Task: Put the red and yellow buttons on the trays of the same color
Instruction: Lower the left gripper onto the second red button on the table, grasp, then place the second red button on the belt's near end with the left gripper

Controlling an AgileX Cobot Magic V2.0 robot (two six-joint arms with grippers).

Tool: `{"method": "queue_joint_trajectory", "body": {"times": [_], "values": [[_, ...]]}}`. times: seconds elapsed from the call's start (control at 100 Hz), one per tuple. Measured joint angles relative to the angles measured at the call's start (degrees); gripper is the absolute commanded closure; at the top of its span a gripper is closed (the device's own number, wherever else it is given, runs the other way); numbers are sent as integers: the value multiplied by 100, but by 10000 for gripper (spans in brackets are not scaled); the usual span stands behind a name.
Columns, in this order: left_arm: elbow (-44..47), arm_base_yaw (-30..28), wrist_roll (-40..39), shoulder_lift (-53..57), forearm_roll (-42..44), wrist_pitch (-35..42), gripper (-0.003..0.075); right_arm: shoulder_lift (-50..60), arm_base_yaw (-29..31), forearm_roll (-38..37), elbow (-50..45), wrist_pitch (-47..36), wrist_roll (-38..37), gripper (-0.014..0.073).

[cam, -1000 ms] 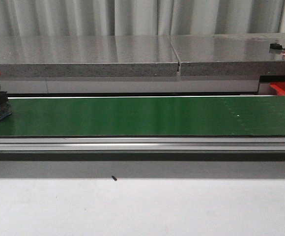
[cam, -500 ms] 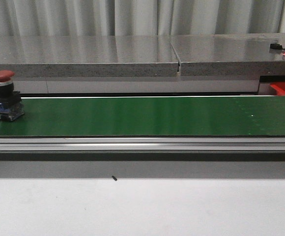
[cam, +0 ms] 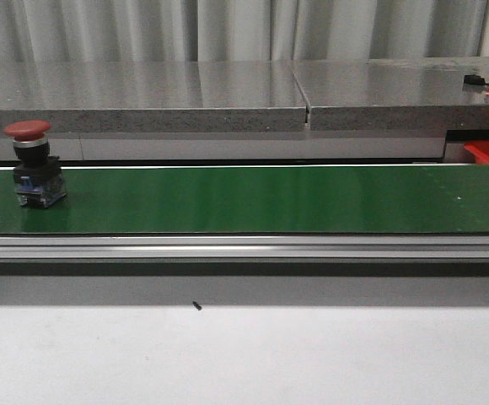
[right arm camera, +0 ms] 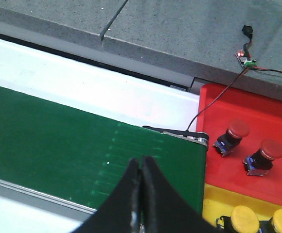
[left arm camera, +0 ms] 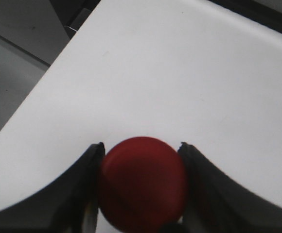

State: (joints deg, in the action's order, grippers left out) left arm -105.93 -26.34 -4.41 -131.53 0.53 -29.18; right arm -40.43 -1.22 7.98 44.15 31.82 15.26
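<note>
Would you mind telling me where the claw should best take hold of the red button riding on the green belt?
Probably from above, closing on the narrow neck just under the cap. The red button stands upright on the green belt, its wide mushroom cap on top and a blocky dark base below, so fingers under the cap should not slip off.

text: none legible | labels: none | brands: none | numbers: none | signs: none
</note>
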Motion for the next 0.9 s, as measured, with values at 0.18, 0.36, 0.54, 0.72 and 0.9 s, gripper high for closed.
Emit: {"method": "queue_joint_trajectory", "body": {"times": [0.18, 0.36, 0.54, 0.72, 0.9], "values": [[-24, 0, 0, 53, 0, -122, 703, 0, 0, 0, 0, 0, 0, 662], [-24, 0, 0, 539, -147, -434, 703, 0, 0, 0, 0, 0, 0, 662], [-24, 27, 0, 1233, -335, -945, 703, 0, 0, 0, 0, 0, 0, 662], [137, 321, 71, 1935, -335, -1344, 703, 0, 0, 0, 0, 0, 0, 662], [849, 736, 132, 2736, -372, -1439, 703, 0, 0, 0, 0, 0, 0, 662]]}}
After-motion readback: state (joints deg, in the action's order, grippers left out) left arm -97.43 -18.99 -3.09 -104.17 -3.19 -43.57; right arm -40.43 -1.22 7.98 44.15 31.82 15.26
